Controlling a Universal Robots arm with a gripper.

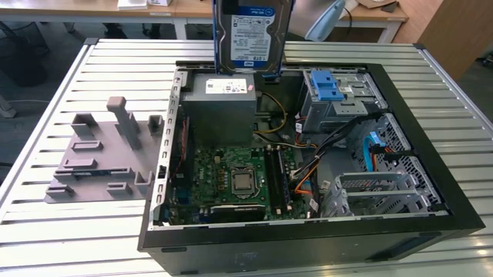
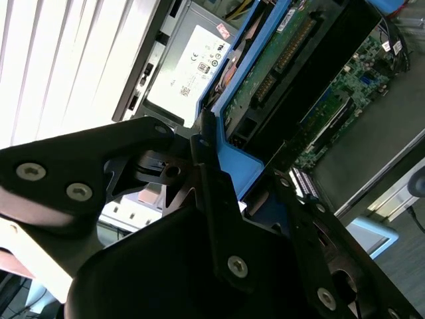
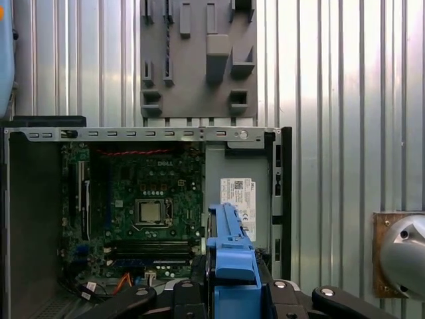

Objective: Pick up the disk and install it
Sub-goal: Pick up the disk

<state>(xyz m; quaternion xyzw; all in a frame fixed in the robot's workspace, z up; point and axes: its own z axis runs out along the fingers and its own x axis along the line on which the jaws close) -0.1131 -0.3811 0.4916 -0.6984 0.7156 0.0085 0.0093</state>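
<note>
The gripper (image 3: 230,294) is closed on the disk (image 1: 253,33), its black fingers (image 2: 207,163) pressed against either side of the blue carrier frame. Where the pads meet the frame is partly hidden in both wrist views, so the hold looks firm rather than plainly so.

In the exterior view the disk hangs upright, label facing the camera, clear of the open case (image 1: 431,144). It sits above the power supply (image 1: 219,104), near the case's far wall. Its lower edge is just over the supply's white sticker and apart from it.

The cage (image 1: 335,95) with the blue latch lies toward the exterior view's right of the disk, and the motherboard (image 1: 239,176) lies nearer the camera. A grey fixture (image 1: 100,156) rests on the slatted bench (image 1: 115,63) beside the case.
</note>
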